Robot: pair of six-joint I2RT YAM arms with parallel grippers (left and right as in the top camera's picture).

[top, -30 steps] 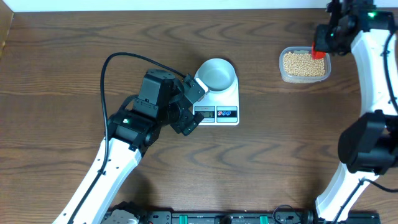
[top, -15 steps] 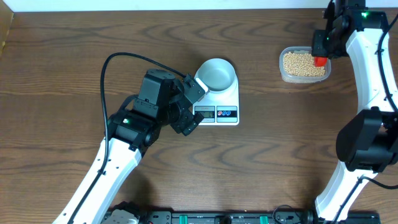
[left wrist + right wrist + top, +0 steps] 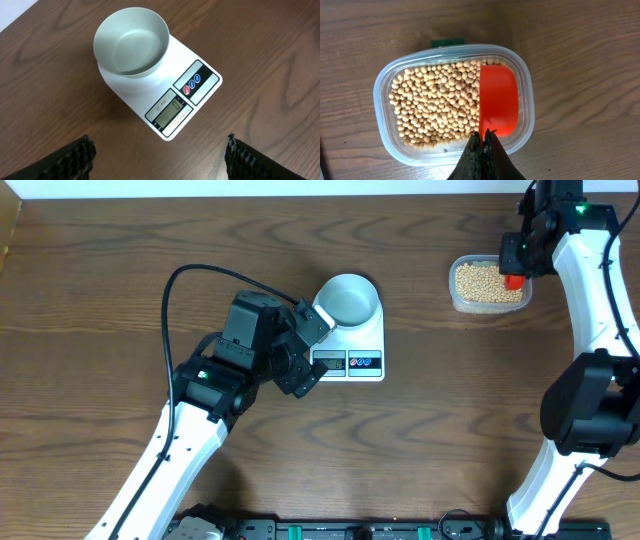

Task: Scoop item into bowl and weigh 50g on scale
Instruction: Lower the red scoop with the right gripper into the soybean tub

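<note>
Right wrist: right hand (image 3: pixel 482 137) pinches the empty red scoop (image 3: pixel 498 105) over the beans (image 3: pixel 435 105), scooping not yet begun; next, dig toward nine o'clock; left hand (image 3: pixel 160 159) spread

White arms (image 3: pixel 168 452), black joints (image 3: pixel 252 330), black cable (image 3: pixel 190 271)

**Open wood mid-table, 2 crowded spots**

The tabletop (image 3: pixel 120 250) lies bare across its far-left corner and in the stretch between the scale (image 3: pixel 372 338) and the tub (image 3: pixel 455 290). Near the centre, the scale carries the bowl (image 3: pixel 348 299), whose mouth is uncovered from above. The left gripper (image 3: pixel 312 350), jaws wide, blocks the scale's left side. Its arm (image 3: pixel 190 430) and a looping black cable (image 3: pixel 190 275) fill the near-left. By the far-right corner, the right gripper (image 3: pixel 482 137), clamped on a red scoop (image 3: pixel 498 100), covers the tub's right end. The beans (image 3: pixel 435 105) beside it stay reachable. The right arm (image 3: pixel 600 290) lines the right edge.
</note>
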